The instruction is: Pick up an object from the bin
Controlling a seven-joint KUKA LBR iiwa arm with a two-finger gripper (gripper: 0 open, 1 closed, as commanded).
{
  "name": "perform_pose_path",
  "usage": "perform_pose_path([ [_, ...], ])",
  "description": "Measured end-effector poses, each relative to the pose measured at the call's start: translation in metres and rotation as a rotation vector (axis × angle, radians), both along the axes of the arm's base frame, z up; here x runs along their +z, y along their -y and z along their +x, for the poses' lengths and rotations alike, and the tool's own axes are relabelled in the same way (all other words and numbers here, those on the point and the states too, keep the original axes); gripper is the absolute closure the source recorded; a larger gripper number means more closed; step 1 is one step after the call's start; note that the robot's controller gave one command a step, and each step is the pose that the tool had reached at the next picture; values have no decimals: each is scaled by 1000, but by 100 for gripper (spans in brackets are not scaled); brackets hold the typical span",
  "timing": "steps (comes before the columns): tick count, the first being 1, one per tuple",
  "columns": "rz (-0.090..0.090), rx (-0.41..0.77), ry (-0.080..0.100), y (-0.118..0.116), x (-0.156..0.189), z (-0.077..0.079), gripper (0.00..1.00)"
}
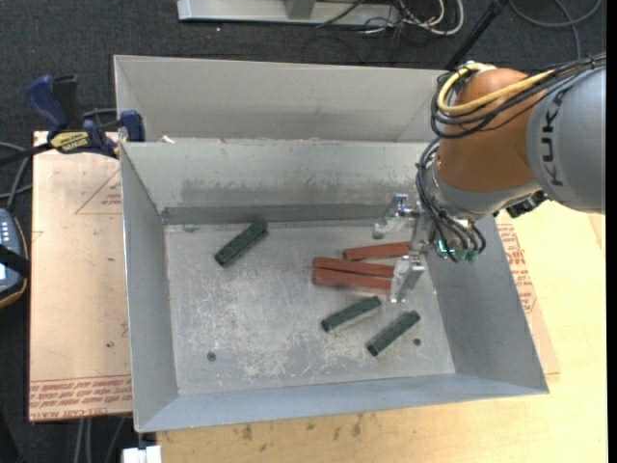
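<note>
Gripper [396, 258] stands low in the right half of the bin [289, 177], fingers spread wide. One finger [389, 220] sits toward the back wall and the other toward the front. Between them lie the right ends of three red-brown bars. The upper red bar [374, 253] is thin and runs left to right, its right end slightly raised toward the back. The lower red bar [349, 276] is thicker and lies on the front side, with the third between them; the upper bar's left end lies well right of the other two. The front finger covers the right tip of the lower red bar. Whether either finger touches a bar cannot be told from here.

Just in front of the gripper lie two dark green bars, both slanted: the near dark bar [350, 314] and, to its right, the corner dark bar [393, 333]. A third, the far dark bar [241, 243], lies well apart, left of centre near the back wall.

Above the gripper sits the orange cover [482, 133], ringed by cables [461, 83], on the grey arm [578, 133] entering from the right.
</note>
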State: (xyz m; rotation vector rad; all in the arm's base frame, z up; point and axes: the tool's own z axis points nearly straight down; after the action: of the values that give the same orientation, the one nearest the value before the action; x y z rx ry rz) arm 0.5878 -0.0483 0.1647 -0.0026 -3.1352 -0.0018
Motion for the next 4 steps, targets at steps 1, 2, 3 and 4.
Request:
perform_pose_path([
  [1,-1,1,8,0,4,2,0],
  [2,0,-4,35,-3,-80,8,100],
  [3,0,-4,35,-3,-80,8,100],
  [4,0,0,8,0,-46,1,100],
])
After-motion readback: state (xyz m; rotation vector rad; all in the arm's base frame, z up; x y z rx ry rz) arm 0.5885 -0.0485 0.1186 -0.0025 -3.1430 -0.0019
